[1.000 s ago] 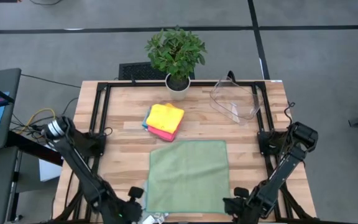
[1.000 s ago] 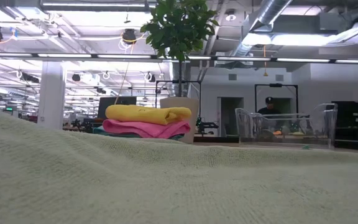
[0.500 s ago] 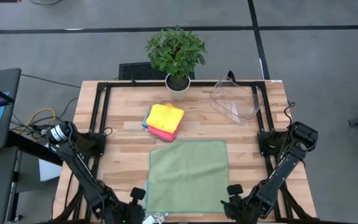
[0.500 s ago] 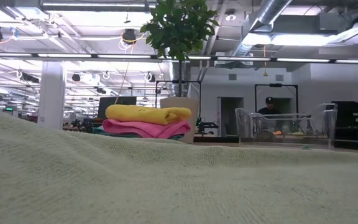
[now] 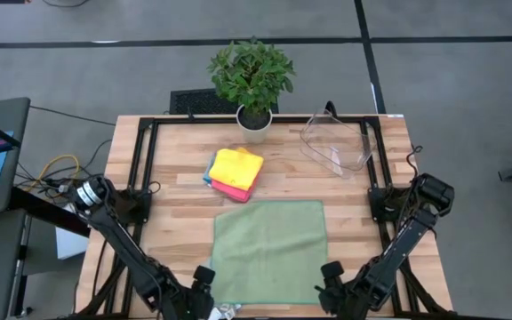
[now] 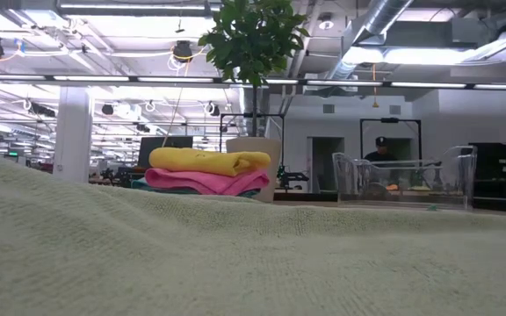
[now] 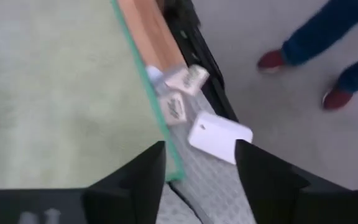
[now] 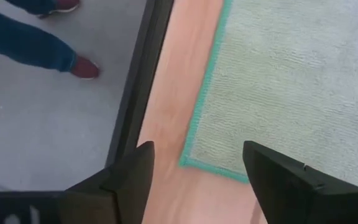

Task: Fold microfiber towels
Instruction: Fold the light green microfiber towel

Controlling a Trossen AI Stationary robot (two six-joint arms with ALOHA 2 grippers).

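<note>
Jaws poised at the near corners of a flat towel

Sage green towel lies spread on the desk, just in front of the folded yellow-and-pink stack. Left gripper and right gripper each hang with jaws open over one of the towel's near corners, probably ready to pinch and fold it away. Only the wrist views show the teal hem and a person's shoes beyond the desk edge; the low view shows the clear bin

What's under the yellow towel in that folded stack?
Under the yellow towel lies a folded pink towel, and a sliver of blue towel peeks out at the stack's left edge. How much blue towel is there, or whether anything else lies beneath, is covered by the upper layers.
</note>
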